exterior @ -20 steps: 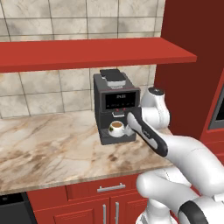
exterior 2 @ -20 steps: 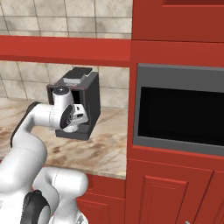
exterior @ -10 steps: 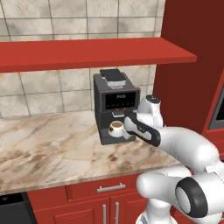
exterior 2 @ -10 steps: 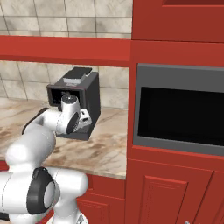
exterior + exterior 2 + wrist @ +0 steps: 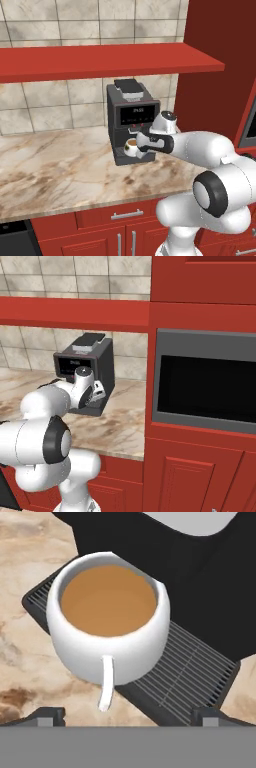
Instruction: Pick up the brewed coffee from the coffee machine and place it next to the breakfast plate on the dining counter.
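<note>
Closer than a second ago, my gripper [image 5: 125, 714] has moved in from beside the coffee machine toward the cup on its drip tray [image 5: 185, 672]. Its jaws stand released, wide apart, with one dark fingertip showing at each side of the hand view and nothing between them. Just ahead of those tips sits the brewed coffee [image 5: 110, 624], a white cup full of brown liquid, upright on the machine's tray grille with its handle [image 5: 105, 682] turned toward my hand. From the left base view I see the cup [image 5: 131, 145] under the machine's spout, the gripper [image 5: 142, 142] just beside it. Around the machine spreads the marble worktop [image 5: 55, 165]; above it runs a red shelf [image 5: 100, 60].
</note>
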### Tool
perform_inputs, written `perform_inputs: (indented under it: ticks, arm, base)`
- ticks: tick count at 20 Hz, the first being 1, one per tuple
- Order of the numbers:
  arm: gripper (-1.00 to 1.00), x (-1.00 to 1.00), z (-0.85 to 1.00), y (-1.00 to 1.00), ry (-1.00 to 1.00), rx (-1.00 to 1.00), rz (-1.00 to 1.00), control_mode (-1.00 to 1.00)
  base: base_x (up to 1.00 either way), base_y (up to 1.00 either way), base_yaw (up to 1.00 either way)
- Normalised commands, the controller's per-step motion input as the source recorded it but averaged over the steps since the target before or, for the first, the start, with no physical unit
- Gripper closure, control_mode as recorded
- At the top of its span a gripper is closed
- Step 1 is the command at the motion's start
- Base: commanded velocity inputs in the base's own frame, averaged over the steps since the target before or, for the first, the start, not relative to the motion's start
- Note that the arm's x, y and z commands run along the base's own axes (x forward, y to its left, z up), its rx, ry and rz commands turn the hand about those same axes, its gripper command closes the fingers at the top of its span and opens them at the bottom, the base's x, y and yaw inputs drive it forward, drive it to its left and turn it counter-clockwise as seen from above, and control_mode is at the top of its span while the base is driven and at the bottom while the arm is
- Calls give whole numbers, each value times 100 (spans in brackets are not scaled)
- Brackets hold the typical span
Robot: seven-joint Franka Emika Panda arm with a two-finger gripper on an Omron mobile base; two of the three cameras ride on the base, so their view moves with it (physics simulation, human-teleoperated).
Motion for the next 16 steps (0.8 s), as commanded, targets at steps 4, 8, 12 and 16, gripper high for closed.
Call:
perform_inputs:
  ticks: [4, 8, 12, 16]
  arm:
    - [-100, 14, 0, 27, 0, 3, 0, -100]
    - [-100, 6, -5, 25, 0, 3, 0, -100]
    - [-100, 2, -7, 21, 0, 4, 0, -100]
    - [-100, 13, -9, 12, 0, 3, 0, -100]
  base:
    - [0, 0, 0]
    - [0, 0, 0]
    - [0, 0, 0]
    - [0, 0, 0]
